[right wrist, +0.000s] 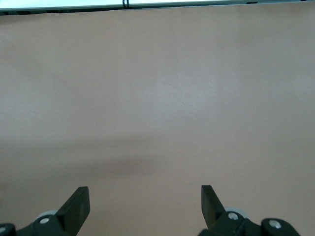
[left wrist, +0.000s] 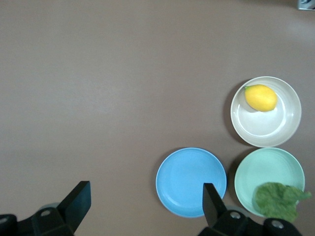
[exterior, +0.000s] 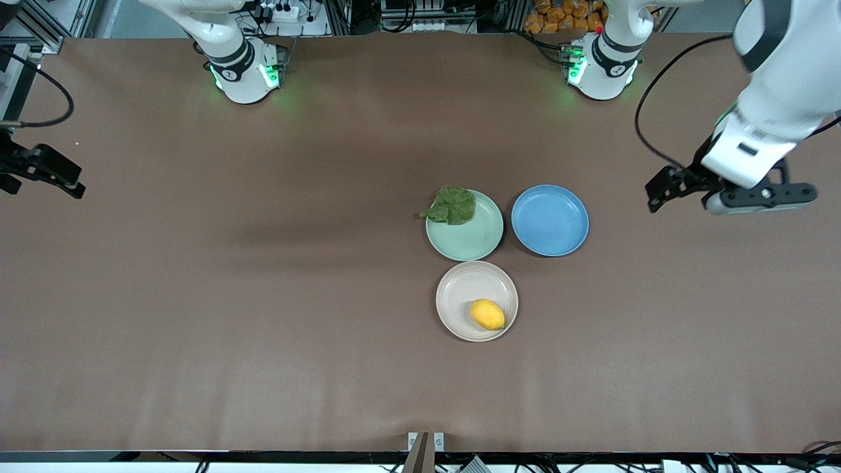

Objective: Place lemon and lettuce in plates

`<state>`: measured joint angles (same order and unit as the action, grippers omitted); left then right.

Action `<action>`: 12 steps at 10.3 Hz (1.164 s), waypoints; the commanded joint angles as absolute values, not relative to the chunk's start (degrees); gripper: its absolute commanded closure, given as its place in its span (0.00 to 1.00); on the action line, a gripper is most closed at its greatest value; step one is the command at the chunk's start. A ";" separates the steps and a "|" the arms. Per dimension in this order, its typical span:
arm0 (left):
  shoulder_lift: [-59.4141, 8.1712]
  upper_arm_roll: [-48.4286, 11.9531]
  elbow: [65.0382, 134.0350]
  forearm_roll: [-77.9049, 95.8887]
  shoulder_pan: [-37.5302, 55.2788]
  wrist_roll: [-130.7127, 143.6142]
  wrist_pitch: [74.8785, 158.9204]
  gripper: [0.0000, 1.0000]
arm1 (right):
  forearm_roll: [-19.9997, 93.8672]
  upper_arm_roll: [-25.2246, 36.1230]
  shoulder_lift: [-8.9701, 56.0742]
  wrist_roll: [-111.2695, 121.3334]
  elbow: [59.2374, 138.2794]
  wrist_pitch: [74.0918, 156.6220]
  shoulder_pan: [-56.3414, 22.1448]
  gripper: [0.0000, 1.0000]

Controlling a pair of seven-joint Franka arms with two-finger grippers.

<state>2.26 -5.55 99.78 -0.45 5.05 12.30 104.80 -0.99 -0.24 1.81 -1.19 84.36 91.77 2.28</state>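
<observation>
Brown table covering (exterior: 263,295) fills nearly all of my right wrist view, and nothing of the task shows there. I see only the two fingertips of the right gripper (right wrist: 142,204), spread wide with nothing between them. In the front view that gripper (exterior: 39,172) is cut off at the frame edge at the right arm's end of the table, so I can make out little more than dark fingers over bare cloth.

My left gripper (exterior: 667,187) hangs over bare table at the left arm's end, jaws released and empty. From its wrist camera the blue plate (left wrist: 191,182) lies closest to the fingers (left wrist: 211,199), one of which covers a bit of its rim. The mint green plate (left wrist: 269,179) sits beside it and the beige plate (left wrist: 266,111) farther out; all are well apart from the gripper.

The lettuce (exterior: 451,205) lies flat on the mint plate's rim, on the side toward the robot bases, one edge spilling over onto the cloth. The leaf lies inside the frame in the left wrist view.

The lemon (exterior: 487,314) rests inside the beige plate, off-centre toward the front camera. Its long axis runs diagonally; I cannot clearly make out the tip from the front.
</observation>
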 commanded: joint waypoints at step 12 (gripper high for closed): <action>1.05 -4.83 86.22 0.88 4.83 6.31 89.21 0.00 | 2.28 6.33 -1.05 -0.44 85.96 89.47 -4.04 0.00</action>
